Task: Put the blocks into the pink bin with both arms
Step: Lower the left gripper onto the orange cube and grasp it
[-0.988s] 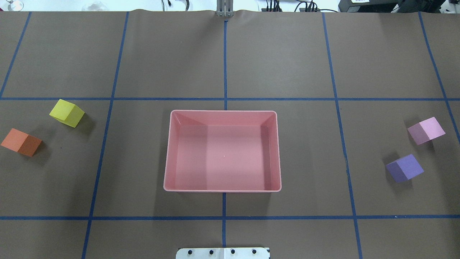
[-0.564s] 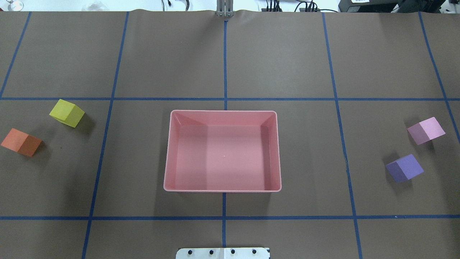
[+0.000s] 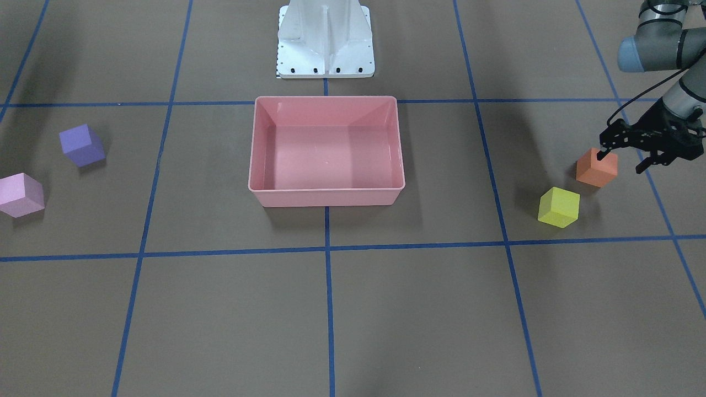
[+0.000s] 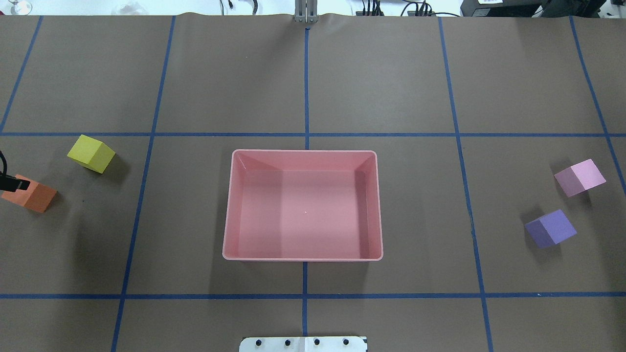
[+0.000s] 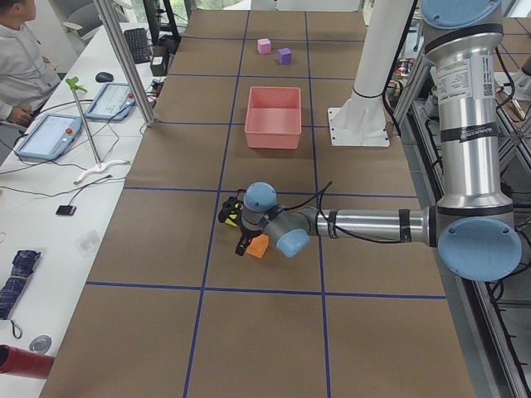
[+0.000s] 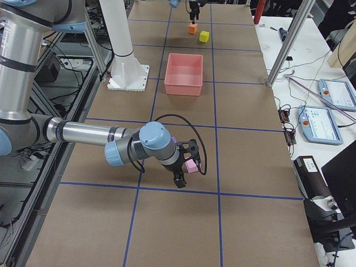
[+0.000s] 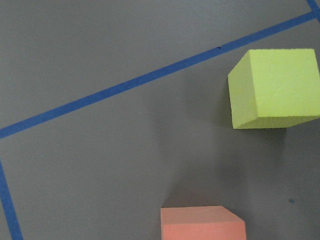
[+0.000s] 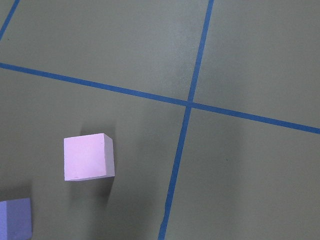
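Observation:
The pink bin (image 4: pixel 228 215) stands empty at the table's middle; it also shows in the front view (image 3: pixel 325 197). The orange block (image 3: pixel 595 170) and yellow block (image 3: pixel 559 207) lie on the left side. My left gripper (image 3: pixel 622 161) hangs open just above the orange block, one fingertip (image 4: pixel 15 185) over its top. The left wrist view shows the orange block (image 7: pixel 202 223) and the yellow one (image 7: pixel 272 89). The light pink block (image 4: pixel 580 177) and purple block (image 4: pixel 550 228) lie on the right side. My right gripper (image 6: pixel 183 165) hovers by the light pink block (image 6: pixel 192 166), open.
The white base pedestal (image 3: pixel 325 41) stands on the near side of the bin. Blue tape lines cross the brown table cover. An operator's desk with tablets (image 5: pixel 50 133) runs along the table's far side. A metal post (image 4: pixel 306 12) stands at the far edge.
My left gripper's fingertip has come into the overhead view from the left edge, over the orange block. The blocks and the bin have not moved.

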`<action>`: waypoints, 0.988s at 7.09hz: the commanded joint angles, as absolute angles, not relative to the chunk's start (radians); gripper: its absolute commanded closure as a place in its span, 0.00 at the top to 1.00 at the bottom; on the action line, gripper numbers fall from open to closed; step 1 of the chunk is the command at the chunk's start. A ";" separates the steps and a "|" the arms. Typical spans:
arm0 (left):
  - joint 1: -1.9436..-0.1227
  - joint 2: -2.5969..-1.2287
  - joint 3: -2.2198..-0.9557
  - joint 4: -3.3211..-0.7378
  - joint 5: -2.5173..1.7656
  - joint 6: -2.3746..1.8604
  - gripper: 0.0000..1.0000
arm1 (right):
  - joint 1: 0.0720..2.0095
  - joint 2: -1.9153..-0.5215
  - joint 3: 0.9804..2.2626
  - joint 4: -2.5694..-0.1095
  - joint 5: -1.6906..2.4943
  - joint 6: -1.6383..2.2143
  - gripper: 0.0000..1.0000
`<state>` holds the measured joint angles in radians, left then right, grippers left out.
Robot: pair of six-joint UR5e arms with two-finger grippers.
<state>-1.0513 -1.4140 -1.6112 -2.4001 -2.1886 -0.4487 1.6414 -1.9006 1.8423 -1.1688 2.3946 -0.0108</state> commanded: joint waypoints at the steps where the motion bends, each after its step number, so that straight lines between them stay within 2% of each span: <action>1: -0.983 -1.414 -1.600 -2.413 -2.140 -0.509 1.00 | 1.641 -1.901 1.842 -1.169 2.395 -0.011 1.00; 3: -0.979 -1.414 -1.542 -2.454 -2.138 -0.511 0.96 | 1.641 -1.902 1.842 -1.170 2.395 -0.011 1.00; 4: -0.976 -1.414 -1.536 -2.473 -2.138 -0.511 0.77 | 1.641 -1.902 1.842 -1.170 2.395 -0.011 1.00; 5: -0.963 -1.414 -1.536 -2.477 -2.138 -0.509 0.48 | 1.640 -1.904 1.841 -1.169 2.395 -0.011 1.00; 7: -0.969 -1.413 -1.584 -2.488 -2.157 -0.515 0.13 | 1.638 -1.904 1.842 -1.169 2.395 -0.011 1.00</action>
